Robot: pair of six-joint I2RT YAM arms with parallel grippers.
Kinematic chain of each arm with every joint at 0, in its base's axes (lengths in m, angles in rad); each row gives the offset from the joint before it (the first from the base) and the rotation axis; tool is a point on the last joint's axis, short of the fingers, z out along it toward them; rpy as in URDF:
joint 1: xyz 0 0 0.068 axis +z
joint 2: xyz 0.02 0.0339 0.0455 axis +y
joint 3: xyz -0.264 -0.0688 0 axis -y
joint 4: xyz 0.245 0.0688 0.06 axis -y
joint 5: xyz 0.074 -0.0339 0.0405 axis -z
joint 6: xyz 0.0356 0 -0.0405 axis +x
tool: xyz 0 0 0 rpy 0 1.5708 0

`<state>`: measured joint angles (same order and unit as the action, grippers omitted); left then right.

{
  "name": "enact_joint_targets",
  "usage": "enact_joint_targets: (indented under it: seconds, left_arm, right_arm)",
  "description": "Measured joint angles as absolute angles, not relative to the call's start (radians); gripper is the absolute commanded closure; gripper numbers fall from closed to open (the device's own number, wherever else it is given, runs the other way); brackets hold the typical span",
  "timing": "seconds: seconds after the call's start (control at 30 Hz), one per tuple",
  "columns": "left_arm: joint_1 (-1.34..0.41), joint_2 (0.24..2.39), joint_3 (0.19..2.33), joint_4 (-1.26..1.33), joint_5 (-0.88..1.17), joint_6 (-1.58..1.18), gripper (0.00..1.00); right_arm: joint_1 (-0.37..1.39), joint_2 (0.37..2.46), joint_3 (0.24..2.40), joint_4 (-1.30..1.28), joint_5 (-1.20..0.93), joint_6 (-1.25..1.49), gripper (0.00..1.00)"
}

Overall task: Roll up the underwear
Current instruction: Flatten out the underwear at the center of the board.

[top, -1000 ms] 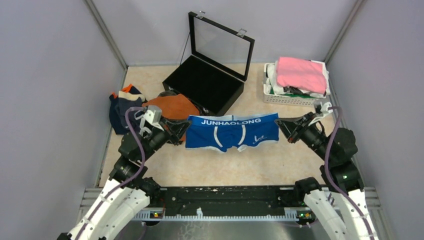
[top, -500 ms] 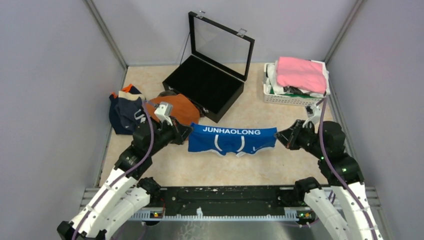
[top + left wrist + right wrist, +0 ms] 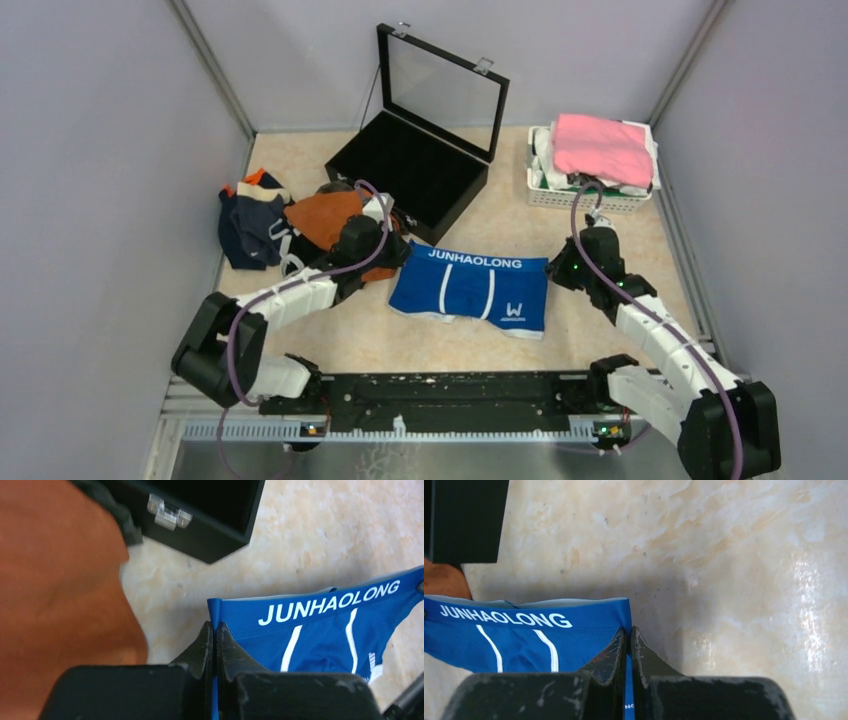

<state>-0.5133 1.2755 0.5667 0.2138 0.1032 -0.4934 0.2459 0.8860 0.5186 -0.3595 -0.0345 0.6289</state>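
**A:** Your left gripper (image 3: 215, 630) is pinched tight on the left waistband corner of the blue underwear (image 3: 470, 290), which is held stretched above the table (image 3: 380, 340) between your two grippers.

**B:** And your right gripper (image 3: 628, 632) is clamped on the opposite corner. The band is drawn straight, and I'd say that's to lay it flat for rolling.

**A:** Your left wrist view shows the rust-orange pair (image 3: 60, 580) just left of the jaws, with the black case (image 3: 200, 525) ahead.

**B:** Only the overhead shows the leg hems, on the near side of both grippers.
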Motion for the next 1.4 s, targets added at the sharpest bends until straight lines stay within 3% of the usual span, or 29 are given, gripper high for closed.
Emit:
enact_joint_targets:
  seconds: [0.13,0.3,0.57,0.77,0.9,1.03,1.23,1.4]
  left_arm:
    - [-0.513,1.388,0.656,0.260,0.092,-0.458,1.00]
    - [-0.513,1.340,0.685,0.247,0.089,-0.438,1.00]
    - [-0.513,0.913,0.678,-0.007,0.092,-0.469,1.00]
    - [-0.514,0.587,0.622,-0.255,0.102,-0.575,1.00]
    - [-0.514,0.487,0.574,-0.333,0.119,-0.632,1.00]
    - [-0.514,0.580,0.533,-0.289,0.109,-0.640,1.00]
    - [-0.514,1.010,0.518,-0.006,0.073,-0.587,1.00]
    - [-0.516,1.335,0.541,0.208,0.059,-0.545,0.86]
  right_arm:
    - [0.246,0.928,0.505,-0.278,0.001,0.612,1.00]
    - [0.246,0.824,0.528,-0.303,-0.051,0.577,1.00]
    - [0.246,0.597,0.710,-0.522,-0.248,0.553,1.00]
    - [0.246,0.432,0.713,-0.719,-0.380,0.622,1.00]
    - [0.246,0.385,0.693,-0.772,-0.421,0.677,1.00]
    - [0.246,0.410,0.606,-0.731,-0.373,0.698,1.00]
    - [0.246,0.610,0.429,-0.514,-0.216,0.722,0.98]
    - [0.246,0.801,0.367,-0.313,-0.116,0.726,0.90]
